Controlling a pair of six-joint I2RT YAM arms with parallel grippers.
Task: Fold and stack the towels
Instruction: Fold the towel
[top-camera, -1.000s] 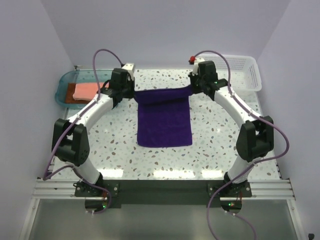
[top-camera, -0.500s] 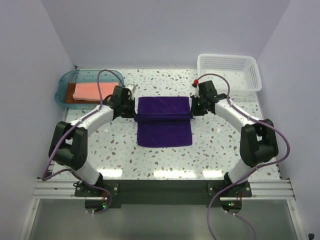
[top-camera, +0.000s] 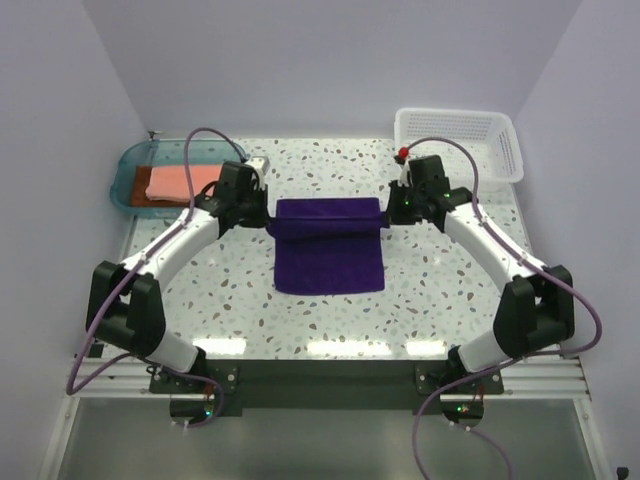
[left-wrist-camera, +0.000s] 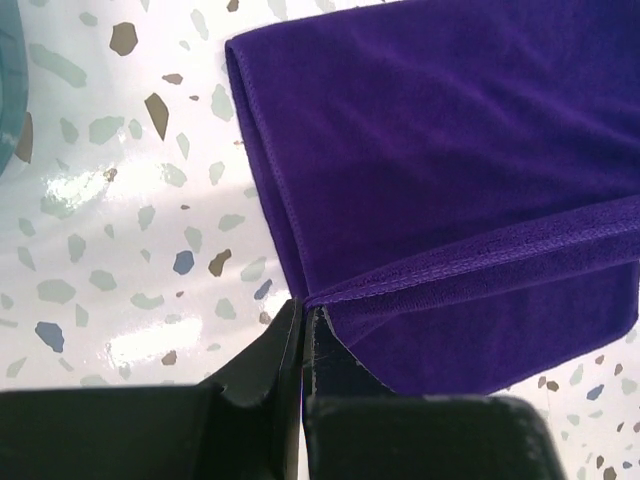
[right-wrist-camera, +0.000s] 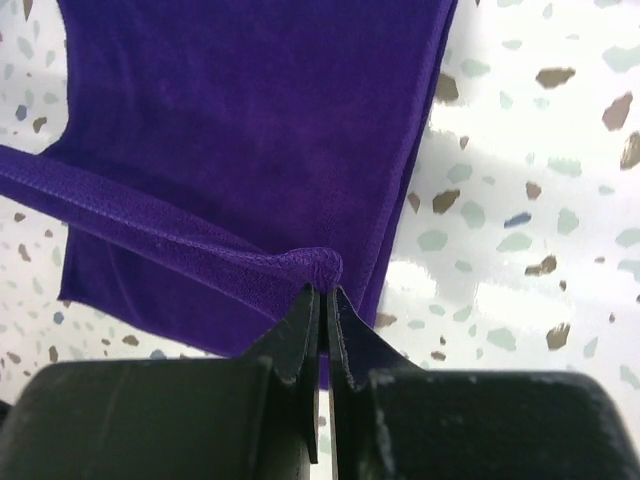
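The deep purple towel (top-camera: 330, 262) lies on the speckled table, its far part doubled over toward the near side. My left gripper (top-camera: 270, 224) is shut on the raised hem's left corner, and the left wrist view shows the tips (left-wrist-camera: 303, 306) pinching the purple towel (left-wrist-camera: 450, 150). My right gripper (top-camera: 385, 220) is shut on the right corner; in the right wrist view the cloth (right-wrist-camera: 230, 130) bunches into a small knob at the tips (right-wrist-camera: 325, 290). The salmon pink towel (top-camera: 180, 181) rests on the rust brown towel (top-camera: 141, 196) in the tray.
The teal translucent tray (top-camera: 135, 160) stands at the back left, just behind my left arm. A white mesh basket (top-camera: 460, 140) stands at the back right. Purple cables loop over both arms.
Both grippers have brought the towel's far edge down and toward the near side, so the cloth now lies doubled instead of hanging. Both elbows have swung outward.
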